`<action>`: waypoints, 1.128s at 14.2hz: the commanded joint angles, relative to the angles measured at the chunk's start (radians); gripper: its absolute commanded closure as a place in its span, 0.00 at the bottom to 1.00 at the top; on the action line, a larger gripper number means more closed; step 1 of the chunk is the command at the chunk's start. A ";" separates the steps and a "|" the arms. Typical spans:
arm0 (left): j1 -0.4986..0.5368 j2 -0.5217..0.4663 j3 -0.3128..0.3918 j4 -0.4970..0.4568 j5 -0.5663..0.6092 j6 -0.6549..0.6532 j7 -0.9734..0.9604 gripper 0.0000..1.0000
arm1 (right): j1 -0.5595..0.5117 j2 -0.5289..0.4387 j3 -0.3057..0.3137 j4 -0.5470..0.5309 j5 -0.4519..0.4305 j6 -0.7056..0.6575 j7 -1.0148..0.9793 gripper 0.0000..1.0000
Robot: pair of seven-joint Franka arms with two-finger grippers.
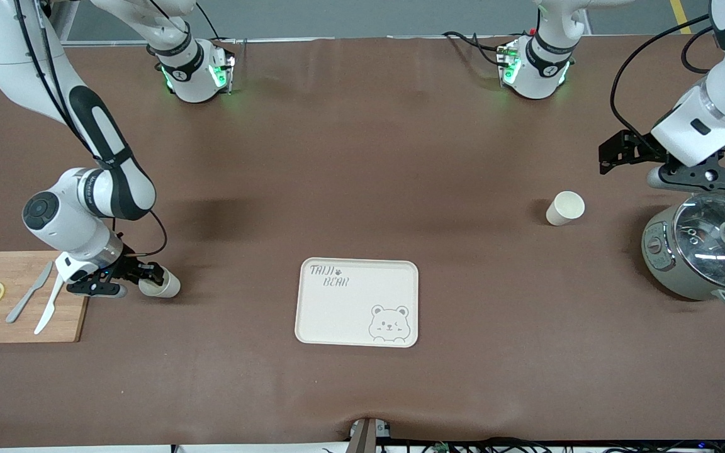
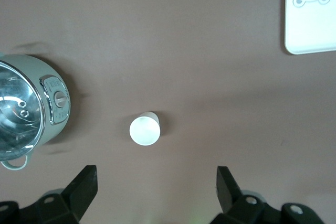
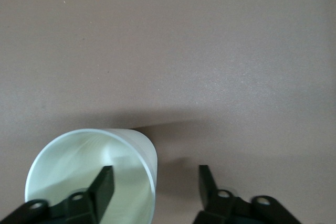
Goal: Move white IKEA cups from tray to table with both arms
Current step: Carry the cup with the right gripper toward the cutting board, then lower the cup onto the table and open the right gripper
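White cup (image 3: 89, 174) sits on brown counter (image 3: 210, 51) — open mouth faces camera, round rim shows, inside looks pale green-white. Right gripper (image 3: 153, 184) low over cup. One black finger (image 3: 102, 187) reaches inside cup, past rim. Other finger outside, over bare counter, apart from cup wall. Wall of cup between two fingers — fingers spread, not pinching. Dark shadow on counter beside cup. Tiny white speck on counter well apart from cup.
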 commanded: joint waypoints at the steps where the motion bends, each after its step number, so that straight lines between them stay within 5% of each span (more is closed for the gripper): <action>1: -0.007 0.000 0.008 0.002 0.020 -0.018 0.019 0.00 | -0.011 -0.047 0.003 -0.003 -0.001 -0.050 -0.004 0.00; 6: -0.007 0.003 0.010 0.004 0.022 -0.016 0.012 0.00 | -0.023 -0.161 0.001 0.024 0.001 -0.275 -0.004 0.00; 9: -0.008 0.012 0.008 0.007 0.057 -0.013 0.011 0.00 | -0.023 -0.271 0.001 0.090 -0.001 -0.532 -0.004 0.00; 12: -0.008 0.014 0.008 0.010 0.082 -0.012 0.014 0.00 | -0.017 -0.376 0.006 0.231 -0.056 -0.854 0.004 0.00; 16: -0.007 0.015 0.008 0.011 0.097 -0.009 0.020 0.00 | 0.007 -0.383 0.014 0.492 -0.073 -1.174 0.025 0.00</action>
